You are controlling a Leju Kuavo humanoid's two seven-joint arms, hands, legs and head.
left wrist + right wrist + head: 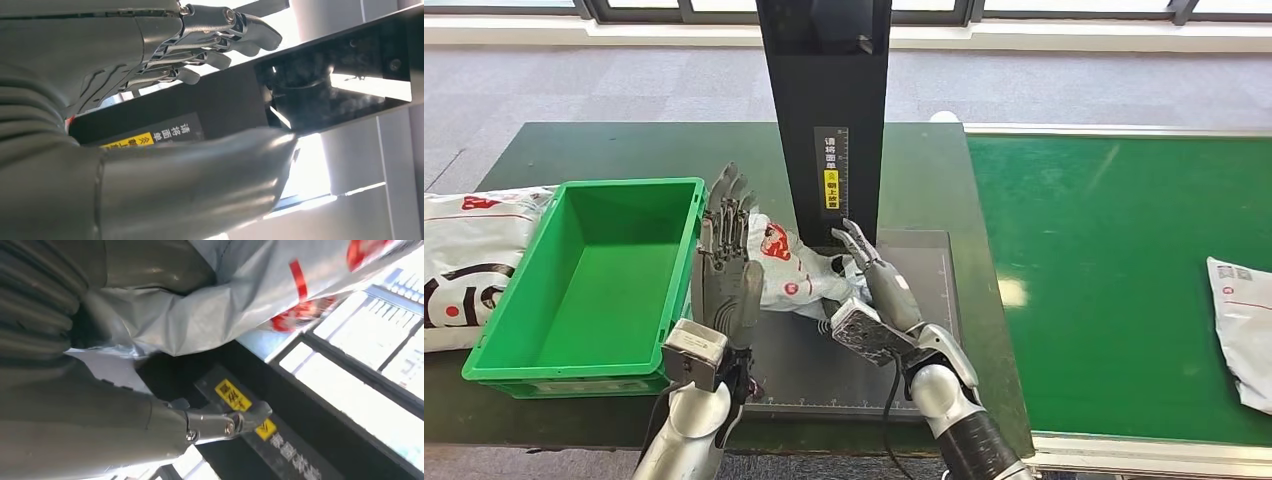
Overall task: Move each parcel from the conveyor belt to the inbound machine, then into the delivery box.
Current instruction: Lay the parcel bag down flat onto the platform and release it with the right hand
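Note:
A white parcel with red print lies crumpled on the dark plate of the inbound machine, just in front of its black post. My right hand touches the parcel's right end; in the right wrist view the parcel is pressed against the right hand, with the thumb beneath it. At the parcel's left edge my left hand stands upright, fingers straight and apart, holding nothing. The left wrist view shows the left hand before the post.
The green delivery box stands empty just left of the plate, its right wall close to my left hand. Another white parcel lies at the right edge of the green conveyor belt. A large white bag lies left of the box.

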